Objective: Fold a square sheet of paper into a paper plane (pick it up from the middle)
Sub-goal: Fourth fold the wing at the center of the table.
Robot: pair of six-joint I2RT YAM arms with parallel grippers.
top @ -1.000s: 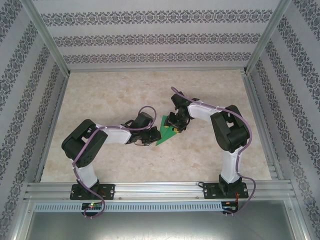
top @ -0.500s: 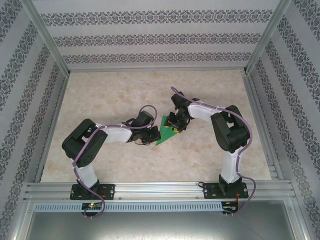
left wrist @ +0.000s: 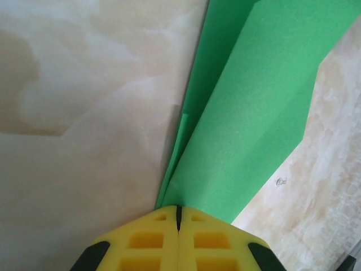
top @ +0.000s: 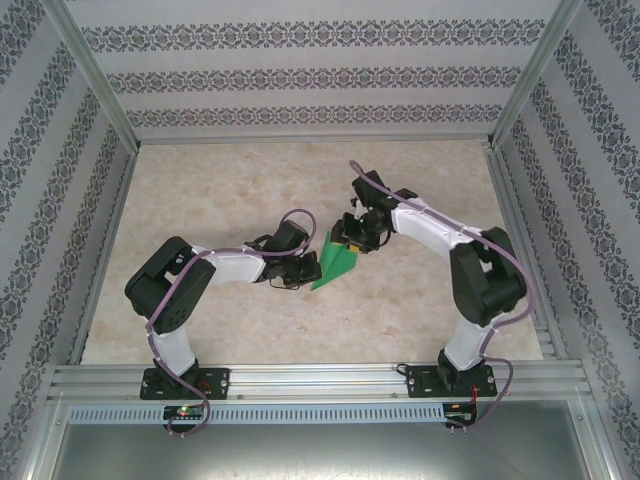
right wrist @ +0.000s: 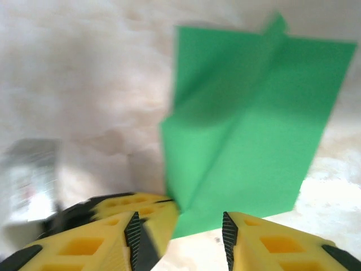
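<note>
The folding looks far along: the paper plane [top: 334, 265] is already a slim green wedge with layered flaps and a centre crease, lying near the middle of the table [top: 220, 190] with its tip toward 7 o'clock. As far as I can judge, what remains is the last wing creases and a clean release, though the blur in the right wrist view hides fine detail. The left gripper [left wrist: 177, 217], at 8 o'clock of the paper in the top view, has its yellow fingers pressed together, clamped on the plane's narrow folded end. The right gripper [right wrist: 180, 223], at 1 o'clock of it, stands with its jaws spread; they are empty, raised above the paper and not touching it.
</note>
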